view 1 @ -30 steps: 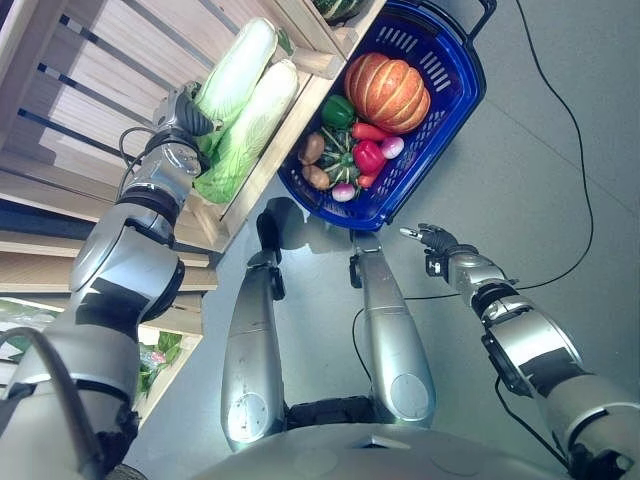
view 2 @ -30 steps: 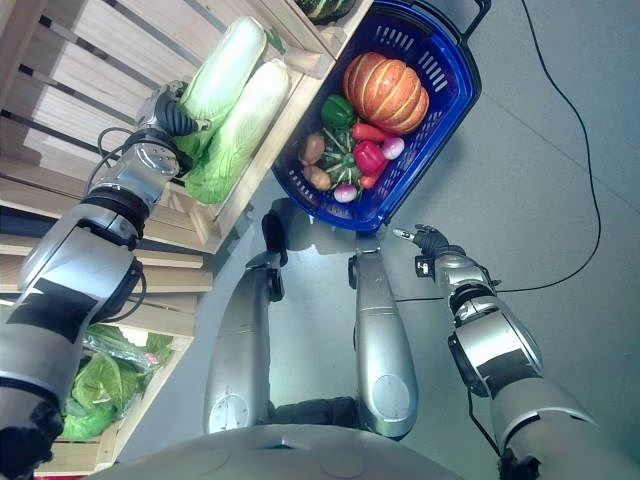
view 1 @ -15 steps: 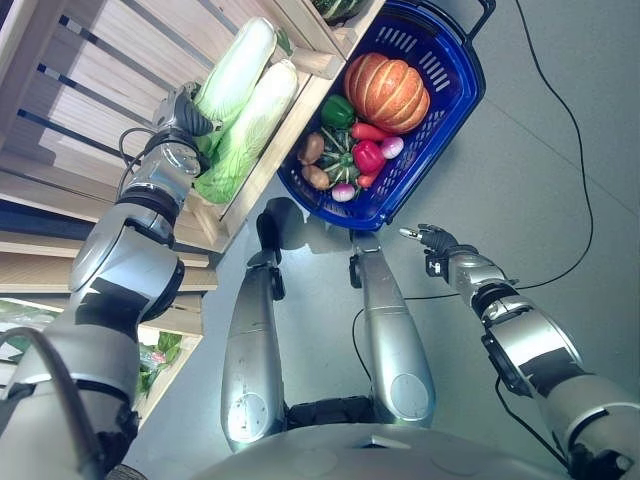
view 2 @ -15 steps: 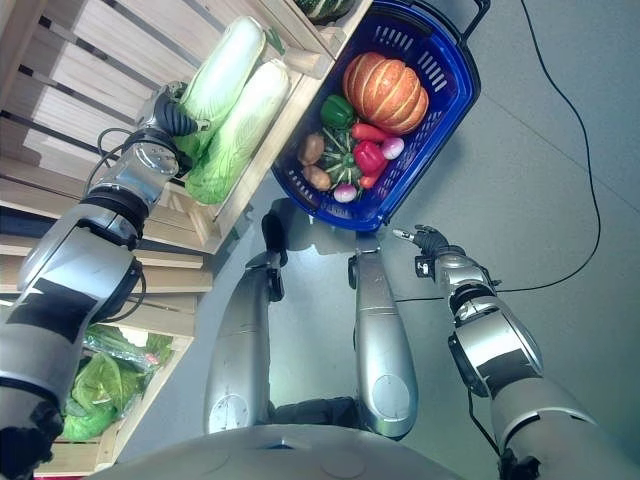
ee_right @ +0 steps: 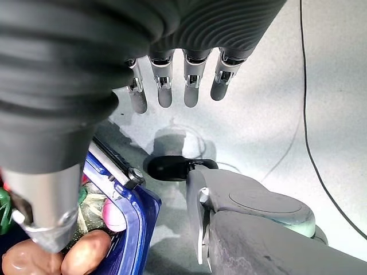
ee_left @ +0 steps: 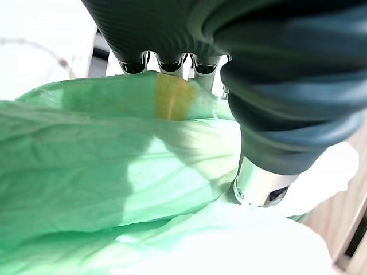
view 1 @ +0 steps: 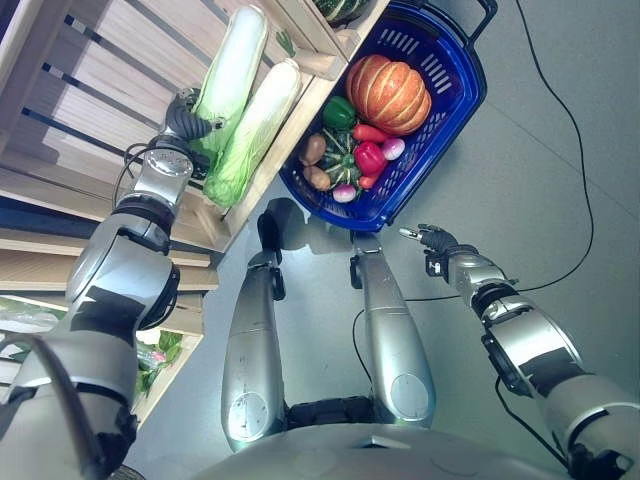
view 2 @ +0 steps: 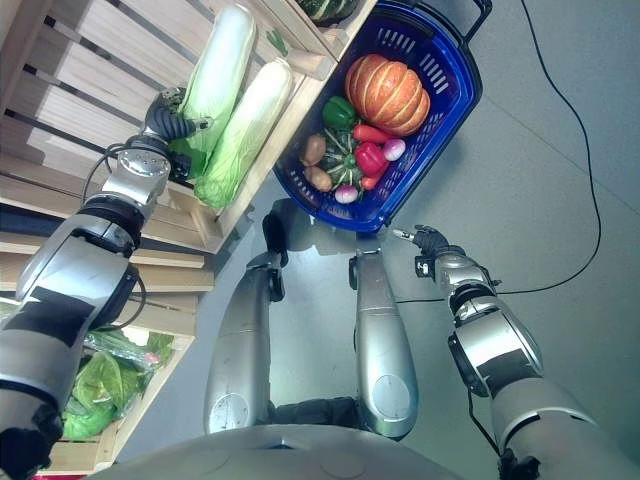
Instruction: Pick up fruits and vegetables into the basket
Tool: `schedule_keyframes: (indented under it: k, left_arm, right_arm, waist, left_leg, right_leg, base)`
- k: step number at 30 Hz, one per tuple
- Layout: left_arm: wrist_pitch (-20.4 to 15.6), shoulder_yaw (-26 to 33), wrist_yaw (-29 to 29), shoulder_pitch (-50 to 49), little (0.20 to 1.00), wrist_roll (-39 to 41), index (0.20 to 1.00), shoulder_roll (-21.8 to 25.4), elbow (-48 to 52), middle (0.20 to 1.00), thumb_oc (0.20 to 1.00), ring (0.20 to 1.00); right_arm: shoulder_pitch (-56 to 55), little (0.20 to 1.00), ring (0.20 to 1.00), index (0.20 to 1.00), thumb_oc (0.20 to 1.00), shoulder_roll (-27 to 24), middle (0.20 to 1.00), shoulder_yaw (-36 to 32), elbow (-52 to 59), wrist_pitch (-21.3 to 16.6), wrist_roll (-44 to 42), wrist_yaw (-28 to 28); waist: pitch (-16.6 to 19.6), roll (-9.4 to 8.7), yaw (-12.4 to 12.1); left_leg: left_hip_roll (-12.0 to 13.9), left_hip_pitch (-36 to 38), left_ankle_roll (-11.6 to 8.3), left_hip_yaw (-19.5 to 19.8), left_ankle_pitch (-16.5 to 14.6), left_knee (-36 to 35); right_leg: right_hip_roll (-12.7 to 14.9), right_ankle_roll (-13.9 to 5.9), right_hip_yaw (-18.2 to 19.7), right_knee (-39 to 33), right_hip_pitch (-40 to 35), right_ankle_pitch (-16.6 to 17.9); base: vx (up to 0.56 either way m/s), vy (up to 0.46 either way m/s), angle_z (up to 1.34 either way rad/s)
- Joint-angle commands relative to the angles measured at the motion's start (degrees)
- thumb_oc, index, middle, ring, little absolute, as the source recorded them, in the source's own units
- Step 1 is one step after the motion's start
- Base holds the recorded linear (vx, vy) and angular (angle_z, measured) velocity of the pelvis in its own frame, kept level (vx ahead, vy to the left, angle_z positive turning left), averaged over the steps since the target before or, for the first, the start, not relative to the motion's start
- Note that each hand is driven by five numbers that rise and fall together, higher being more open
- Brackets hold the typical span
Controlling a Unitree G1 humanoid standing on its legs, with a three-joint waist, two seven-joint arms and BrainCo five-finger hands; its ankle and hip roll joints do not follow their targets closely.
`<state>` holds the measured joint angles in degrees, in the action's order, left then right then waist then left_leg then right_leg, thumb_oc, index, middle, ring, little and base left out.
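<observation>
Two long napa cabbages lie in a wooden crate (view 1: pixel 300 50) on the shelf. My left hand (view 1: pixel 185 118) is at the leafy end of the upper cabbage (view 1: pixel 232 70). In the left wrist view its thumb (ee_left: pixel 261 183) presses on the green leaves (ee_left: pixel 103 183) and its fingers reach behind them. The second cabbage (view 1: pixel 255 125) lies beside it. The blue basket (view 1: pixel 460 100) stands on the floor and holds an orange pumpkin (view 1: pixel 388 92), a green pepper (view 1: pixel 338 110), a red pepper (view 1: pixel 368 156), potatoes (view 1: pixel 312 150) and small radishes. My right hand (view 1: pixel 432 240) hangs open over the floor, below the basket.
A dark green squash (view 1: pixel 335 8) sits in the crate beyond the cabbages. Wooden shelf boards run along the left. Bagged leafy greens (view 2: pixel 100 385) lie on a lower shelf. Grey floor spreads to the right of the basket.
My left hand has turned but stayed nearly in place, and the upper cabbage has shifted up and away from the second one. The right hand has not moved.
</observation>
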<state>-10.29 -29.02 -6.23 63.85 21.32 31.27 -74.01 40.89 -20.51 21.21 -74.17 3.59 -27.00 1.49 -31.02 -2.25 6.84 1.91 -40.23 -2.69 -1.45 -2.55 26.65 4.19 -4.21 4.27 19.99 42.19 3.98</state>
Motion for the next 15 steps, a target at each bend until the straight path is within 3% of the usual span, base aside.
schedule_keyframes:
  k: [1, 7, 15]
  left_arm:
    - [-3.03, 5.65, 1.46, -2.03, 0.200, 6.51, 0.200, -1.39, 3.44, 0.200, 0.200, 0.200]
    - [-4.25, 7.02, 4.01, -1.94, 0.200, 11.51, 0.200, -1.65, 5.29, 0.200, 0.200, 0.200]
    - [-11.94, 9.06, 12.23, -3.32, 0.200, 20.41, 0.200, -2.37, 11.40, 0.200, 0.200, 0.200]
  right_arm:
    - [-3.88, 1.000, 1.000, 1.000, 1.000, -1.32, 1.000, 1.09, 0.26, -0.40, -1.34, -0.15]
    - [-4.16, 1.000, 1.000, 1.000, 1.000, -1.19, 1.000, 0.58, 0.59, -0.39, -1.21, -0.26]
    - [-6.01, 1.000, 1.000, 1.000, 1.000, -0.97, 1.000, -0.93, 1.40, -1.92, -2.17, -1.29]
  waist:
    - [1.22, 0.67, -0.64]
    - [1.22, 0.70, -0.67]
    - [1.22, 0.50, -0.86]
  left_leg:
    - [-1.54, 0.83, 0.04, 0.53, 2.11, -5.07]
    - [-1.59, 0.55, 0.10, 0.54, 2.28, -5.04]
    - [-1.63, 1.02, 0.18, 0.38, 1.49, -4.85]
  right_leg:
    - [-2.15, 1.58, -3.91, 4.22, -1.25, -4.89]
    - [-1.99, 1.64, -4.05, 4.13, -1.06, -4.66]
    - [-1.89, 1.66, -4.09, 3.85, -1.62, -4.87]
  base:
    - [0.00, 0.000, 0.00]
    - [0.00, 0.000, 0.00]
    - [0.00, 0.000, 0.00]
